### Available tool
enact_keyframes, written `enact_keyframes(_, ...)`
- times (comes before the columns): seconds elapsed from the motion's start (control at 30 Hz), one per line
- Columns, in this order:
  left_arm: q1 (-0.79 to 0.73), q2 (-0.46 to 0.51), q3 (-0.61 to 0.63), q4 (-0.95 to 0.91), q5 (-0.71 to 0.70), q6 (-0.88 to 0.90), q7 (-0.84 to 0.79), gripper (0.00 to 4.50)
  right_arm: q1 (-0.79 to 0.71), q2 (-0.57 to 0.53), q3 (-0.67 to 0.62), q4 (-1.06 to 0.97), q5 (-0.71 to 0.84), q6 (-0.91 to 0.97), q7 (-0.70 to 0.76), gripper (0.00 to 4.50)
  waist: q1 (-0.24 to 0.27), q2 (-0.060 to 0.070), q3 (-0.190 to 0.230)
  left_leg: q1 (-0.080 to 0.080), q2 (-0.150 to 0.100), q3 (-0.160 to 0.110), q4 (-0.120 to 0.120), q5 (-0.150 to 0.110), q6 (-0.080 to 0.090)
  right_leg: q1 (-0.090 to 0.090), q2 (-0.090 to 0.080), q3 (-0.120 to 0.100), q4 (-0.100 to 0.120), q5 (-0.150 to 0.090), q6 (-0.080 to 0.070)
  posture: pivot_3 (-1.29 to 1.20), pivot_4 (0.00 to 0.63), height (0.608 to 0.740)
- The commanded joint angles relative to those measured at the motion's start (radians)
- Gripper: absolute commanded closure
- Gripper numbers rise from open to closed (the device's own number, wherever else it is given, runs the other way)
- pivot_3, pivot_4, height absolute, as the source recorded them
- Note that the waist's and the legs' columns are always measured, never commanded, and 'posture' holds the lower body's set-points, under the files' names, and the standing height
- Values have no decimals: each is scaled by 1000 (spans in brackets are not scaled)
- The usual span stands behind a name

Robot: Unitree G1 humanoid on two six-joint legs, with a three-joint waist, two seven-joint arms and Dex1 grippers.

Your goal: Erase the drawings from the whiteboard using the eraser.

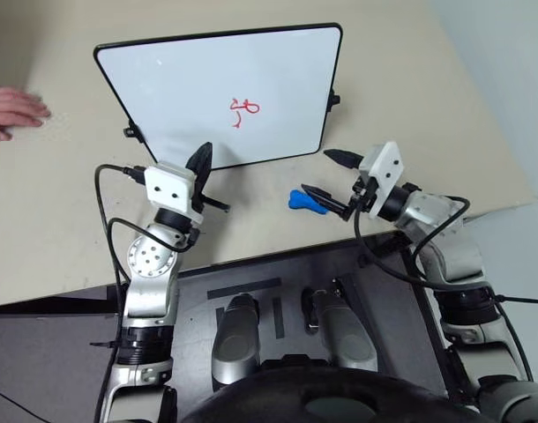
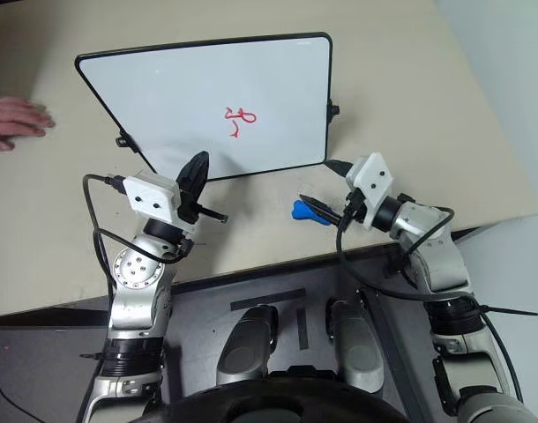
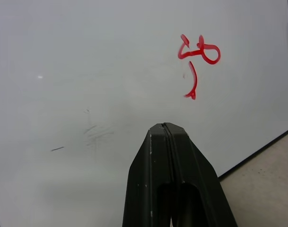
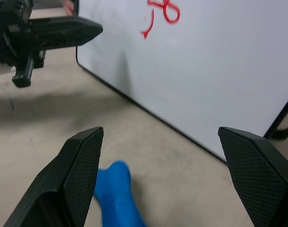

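Note:
The whiteboard [image 1: 190, 88] stands on the table, with the red drawings [image 1: 244, 112] a little right of its middle. On the table just off the board's bottom edge rests the blue eraser [image 1: 304, 201]. My right gripper [image 1: 329, 174] hovers open beside and above the eraser, one finger close over its right end; in the right wrist view the eraser [image 4: 116, 195] sits low beside one of the fingers [image 4: 82, 165]. In front of the board my left gripper [image 1: 201, 163] is shut and empty, and its joined fingertips [image 3: 164, 127] point at the board below the drawings [image 3: 198, 56].
A person's hand [image 1: 11, 112] rests on the beige table [image 1: 57, 220] to the left of the board. The table's near edge runs just below both grippers. Small black clips [image 1: 332, 99] stick out from the board's sides.

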Motion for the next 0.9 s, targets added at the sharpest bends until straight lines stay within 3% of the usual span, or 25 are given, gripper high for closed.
enact_keyframes(0.03,-33,-8,-12,14,-13,-12,-13,4500,7,-17,-19,-67,-3,1,-14,395,0,0,0,0,0,0,0,0,0,0,0,0,0,0,0,0,150,740)
enact_keyframes(0.37,-35,-33,-31,32,-1,-34,-10,4500,6,-51,-14,-96,5,18,-10,395,-1,0,0,0,0,0,0,0,0,0,0,1,0,-4,7,0,150,740)
enact_keyframes(0.9,146,9,61,-123,0,-4,45,4500,-49,-27,123,9,-29,17,85,395,-2,0,0,1,0,0,0,0,0,-1,2,1,0,-4,7,0,150,740)
